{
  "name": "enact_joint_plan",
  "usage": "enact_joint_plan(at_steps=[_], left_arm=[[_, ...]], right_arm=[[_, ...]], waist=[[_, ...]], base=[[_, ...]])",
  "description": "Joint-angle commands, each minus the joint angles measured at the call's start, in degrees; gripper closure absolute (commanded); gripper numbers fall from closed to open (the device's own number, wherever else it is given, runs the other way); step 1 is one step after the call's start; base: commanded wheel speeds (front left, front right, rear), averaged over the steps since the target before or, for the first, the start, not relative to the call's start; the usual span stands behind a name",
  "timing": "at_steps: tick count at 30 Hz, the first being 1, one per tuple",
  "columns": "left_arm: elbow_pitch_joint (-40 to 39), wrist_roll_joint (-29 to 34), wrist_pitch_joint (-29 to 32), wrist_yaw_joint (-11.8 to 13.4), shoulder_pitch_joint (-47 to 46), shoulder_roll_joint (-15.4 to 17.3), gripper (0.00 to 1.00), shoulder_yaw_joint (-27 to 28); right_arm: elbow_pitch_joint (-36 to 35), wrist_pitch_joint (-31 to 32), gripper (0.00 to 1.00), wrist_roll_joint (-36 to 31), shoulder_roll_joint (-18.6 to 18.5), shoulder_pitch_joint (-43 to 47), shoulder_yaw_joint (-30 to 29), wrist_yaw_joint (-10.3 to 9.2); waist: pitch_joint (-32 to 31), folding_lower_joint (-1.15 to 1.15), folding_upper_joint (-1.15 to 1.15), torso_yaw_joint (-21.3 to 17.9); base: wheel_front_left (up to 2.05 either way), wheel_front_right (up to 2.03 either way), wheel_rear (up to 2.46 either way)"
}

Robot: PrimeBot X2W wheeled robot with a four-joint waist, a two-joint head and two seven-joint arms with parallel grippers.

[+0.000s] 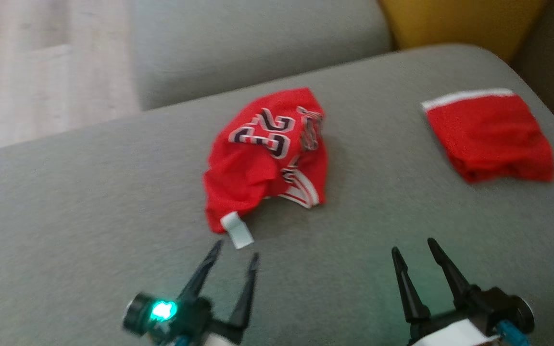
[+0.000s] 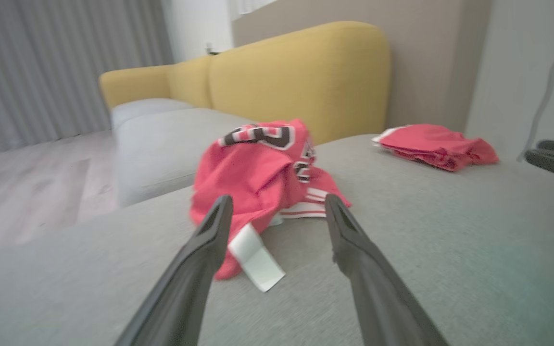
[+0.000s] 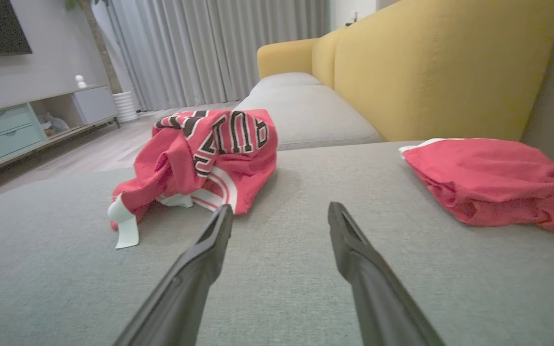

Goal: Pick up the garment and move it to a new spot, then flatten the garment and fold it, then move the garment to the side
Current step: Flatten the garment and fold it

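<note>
Crumpled red numbered fabric jersey point(image 1: 267, 158): left gripper point(image 1: 236, 250), jaws apart and empty, is hovering just short of its tagged near edge; right gripper point(image 1: 413, 245), likewise apart, is sitting farther off.

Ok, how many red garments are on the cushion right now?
2. A crumpled jersey lies in the middle of the cushion, just ahead of the left gripper; a folded red garment sits further right. Others could be hidden beneath.
</note>
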Motion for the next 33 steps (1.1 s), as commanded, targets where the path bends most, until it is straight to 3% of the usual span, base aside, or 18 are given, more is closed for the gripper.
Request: enact_joint_plan(at_steps=[1,11,21,23,28,33], left_arm=[[0.8,0.5,-0.5,-0.3,-4.8,-0.1,0.00,-0.1],[20.0,4.2,-0.5,-1.2,-25.3,-0.1,0.00,-6.8],[39.2,4.6,1.8,2.8,-36.9,0.4,0.00,-4.5],[42.3,3.9,2.4,2.4,-38.1,0.4,1.00,-4.1],[44.8,2.4,0.9,-0.1,-40.4,0.2,1.00,-4.8],[40.6,0.1,-0.2,-3.7,-44.2,-0.1,1.00,-7.0]], right_arm=[[-2.0,-0.4,0.00,0.7,-0.9,-3.3,1.6,-0.04],[-2.6,-0.4,0.00,2.3,-0.4,-7.9,2.5,-0.04],[-2.5,-0.4,0.00,3.3,-0.1,-9.8,2.7,-0.04],[-2.6,-0.4,0.00,3.4,-0.1,-9.8,2.6,-0.04],[-2.3,-0.4,0.00,4.3,0.0,-9.8,3.2,-0.04],[-2.1,-0.4,0.00,4.6,0.0,-9.2,3.7,-0.04]], waist=[[3.8,-0.01,0.00,-5.0],[12.8,-0.01,0.00,-15.3],[16.9,-0.01,0.00,-19.7],[17.0,-0.01,0.00,-19.8],[15.7,-0.01,0.00,-19.8],[12.6,-0.01,0.00,-18.4]], base=[[0.00,0.00,0.00],[0.00,0.00,0.00],[0.00,0.00,0.00],[0.00,0.00,0.00],[0.00,0.00,0.00],[0.00,0.00,0.00]])
